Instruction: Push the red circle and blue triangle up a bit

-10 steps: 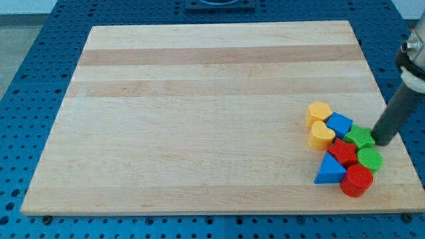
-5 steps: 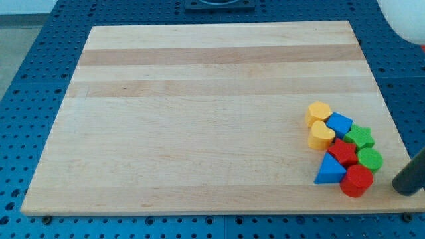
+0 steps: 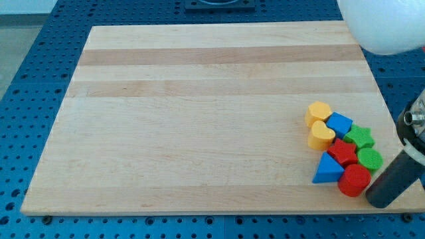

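Where the rod slants down from the view's right edge, we see my tip (image 3: 378,200), a bare tool gripping nothing, just beside the red circle (image 3: 354,180), with the blue triangle (image 3: 328,170) at the circle's left on the tabletop (image 3: 199,119).

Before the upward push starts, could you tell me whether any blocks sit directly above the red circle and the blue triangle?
Yes. The red star and green circle sit directly above the blue triangle and red circle; my tip is lower right.

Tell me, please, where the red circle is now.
The red circle lies near the board's bottom right corner in the camera view, at the cluster's lower end, beside the blue triangle on its left, with my tip close at its lower right.
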